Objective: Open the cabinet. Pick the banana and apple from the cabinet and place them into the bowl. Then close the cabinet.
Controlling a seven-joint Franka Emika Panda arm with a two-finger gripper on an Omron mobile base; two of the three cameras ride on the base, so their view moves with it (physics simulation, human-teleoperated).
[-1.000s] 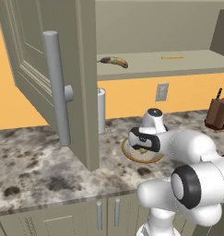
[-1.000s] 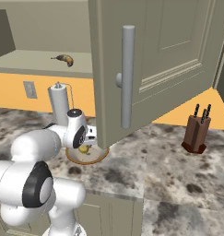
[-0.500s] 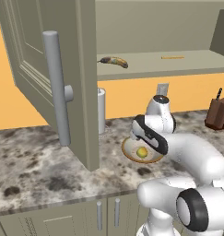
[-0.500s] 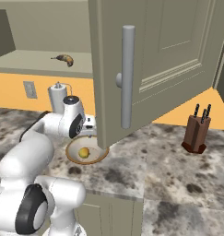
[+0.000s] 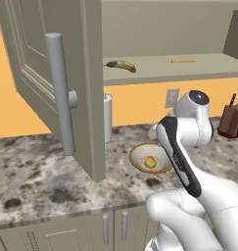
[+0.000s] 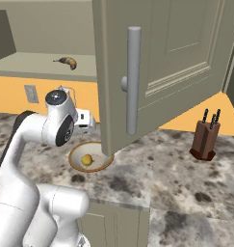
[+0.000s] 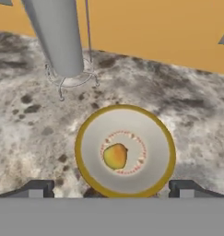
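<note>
A mottled grey stone counter (image 5: pixel 37 181) runs beneath an orange wall (image 5: pixel 140 100). A wall outlet (image 5: pixel 172 97) sits centre, and a knife block (image 6: pixel 205 140) stands far right.

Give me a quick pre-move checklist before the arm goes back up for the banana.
1. Apple resting in the bowl, at its centre: ok.
2. Gripper open and holding nothing, above the bowl: ok.
3. Cabinet doors open, shelf reachable: ok.
4. Banana lying on the cabinet shelf, uncovered: ok.
5. Paper towel holder standing beside the bowl, close to the arm's upward path: cannot tell if clearance is enough.
6. Open door edge hanging just over the bowl in the right base view: not ok, mind it when lifting.
</note>
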